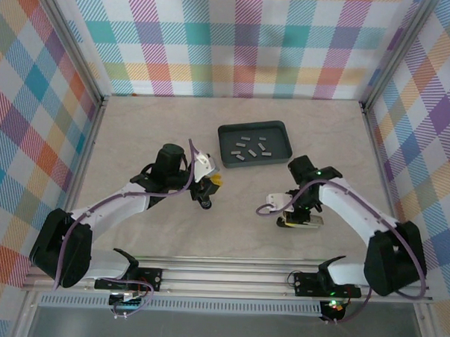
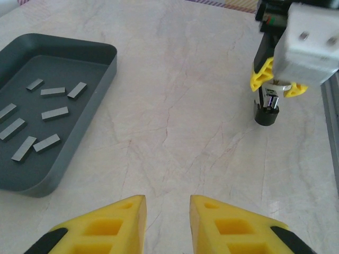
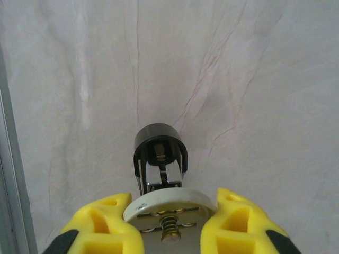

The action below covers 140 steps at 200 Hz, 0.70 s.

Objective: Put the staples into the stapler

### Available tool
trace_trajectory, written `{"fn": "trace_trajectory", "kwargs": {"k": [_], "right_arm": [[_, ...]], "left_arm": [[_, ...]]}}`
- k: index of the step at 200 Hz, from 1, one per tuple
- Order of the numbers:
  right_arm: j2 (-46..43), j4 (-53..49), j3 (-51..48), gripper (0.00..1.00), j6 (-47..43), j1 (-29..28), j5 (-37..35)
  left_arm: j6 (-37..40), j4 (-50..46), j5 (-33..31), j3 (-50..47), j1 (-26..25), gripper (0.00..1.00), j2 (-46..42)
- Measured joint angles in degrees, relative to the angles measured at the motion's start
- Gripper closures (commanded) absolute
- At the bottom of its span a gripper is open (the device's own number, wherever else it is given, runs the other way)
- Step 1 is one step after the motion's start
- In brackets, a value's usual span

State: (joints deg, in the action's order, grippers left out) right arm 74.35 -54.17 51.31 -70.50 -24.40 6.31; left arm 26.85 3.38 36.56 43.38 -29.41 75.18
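Inside dark grey tray (image 2: pixel 100 87), loose staples (image 2: pixel 55 112) lie flat, scattered.

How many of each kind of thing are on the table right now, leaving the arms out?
Staple strips, all lying in the tray: 8
Grey tray: 1
Stapler, held in the right gripper: 1
Total: 10

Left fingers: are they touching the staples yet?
Apart. Left wrist view: fingers over bare table, staples lying in the tray, well clear.
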Motion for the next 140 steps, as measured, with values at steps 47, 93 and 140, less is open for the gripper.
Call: {"fn": "trace_trajectory", "kwargs": {"k": [47, 93, 140], "right_arm": [[-8.24, 4.96, 0.90, 1.00, 2.56, 0.00, 9.94], [-8.07, 11.34, 1.03, 1.00, 5.97, 0.00, 19.21], [-5.95, 16.39, 1.18, 1.00, 9.11, -0.07, 26.05]], "left_arm": [[-0.37, 0.33, 1.51, 0.02, -2.51, 0.64, 1.46], [0.63, 1.27, 1.95, 3.58, -9.31, 0.59, 5.70], [2.82, 1.46, 1.77, 8.87, -13.79, 0.53, 11.34]]}}
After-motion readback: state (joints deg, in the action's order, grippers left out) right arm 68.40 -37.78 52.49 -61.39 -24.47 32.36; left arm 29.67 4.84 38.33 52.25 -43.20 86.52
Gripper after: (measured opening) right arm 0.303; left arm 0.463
